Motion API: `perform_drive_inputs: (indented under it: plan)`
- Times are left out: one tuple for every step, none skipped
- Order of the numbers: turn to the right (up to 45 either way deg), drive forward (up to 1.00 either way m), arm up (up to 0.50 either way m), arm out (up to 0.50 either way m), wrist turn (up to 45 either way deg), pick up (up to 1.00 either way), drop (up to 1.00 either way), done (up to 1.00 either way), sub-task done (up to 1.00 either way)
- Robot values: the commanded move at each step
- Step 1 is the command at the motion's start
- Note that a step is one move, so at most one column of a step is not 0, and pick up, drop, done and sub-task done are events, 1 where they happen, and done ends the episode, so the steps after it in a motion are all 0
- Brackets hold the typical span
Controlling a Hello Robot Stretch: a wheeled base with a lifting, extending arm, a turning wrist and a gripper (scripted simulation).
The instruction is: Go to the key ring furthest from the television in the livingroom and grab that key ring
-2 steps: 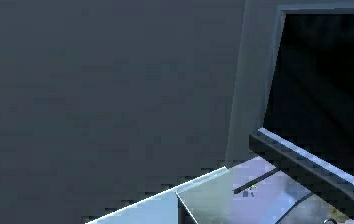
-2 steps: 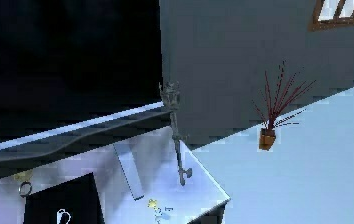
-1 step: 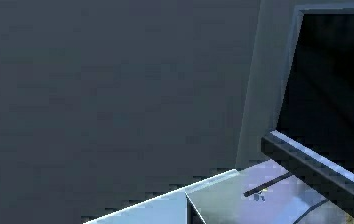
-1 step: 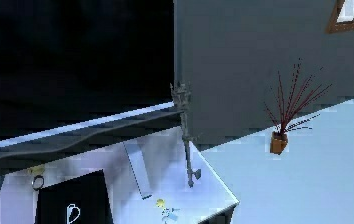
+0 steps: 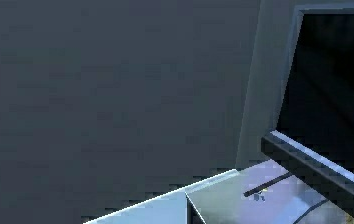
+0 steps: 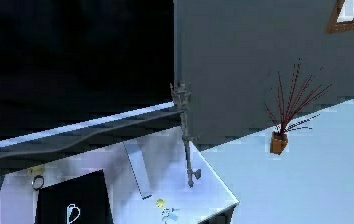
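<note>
Likely key ring: a small white loop (image 6: 73, 211) lay on a black flat slab (image 6: 85, 190) at the arm side view's 7 o'clock. It was too small to name for certain.
Other small things: a yellow-and-white blob (image 6: 164, 206) lay on the pale tabletop (image 6: 210, 183) at 6 o'clock, apart from the slab. A tiny ring-like speck (image 6: 37, 182) sat at 8 o'clock, below the screen's lower edge.
Grey flat bar (image 6: 138, 168): it lay on the tabletop just right of the slab, near the centre.
Slender figurine (image 6: 186, 125): it stood upright on the tabletop, just right of centre.
Television (image 6: 75, 60): its large black screen spread from 9 to 12 o'clock behind the tabletop. In the forward view it stood at 3 o'clock.
Potted plant (image 6: 285, 125): it had dark red spiky leaves and stood on the floor at 3 o'clock, well apart from the table.
Window (image 6: 350, 15): it sat at 2 o'clock, high on the grey wall.
Claw: its state could not be told.
</note>
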Motion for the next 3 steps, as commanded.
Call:
perform_drive_inputs:
  plan:
    - [0.0,0.00,0.28,0.00,0.0,0.00,0.00,0.00,0.00]
    - [0.0,0.00,0.00,0.10,0.0,0.00,0.00,0.00,0.00]
    - [0.0,0.00,0.00,0.00,45.0,0.00,0.00,0.00,0.00]
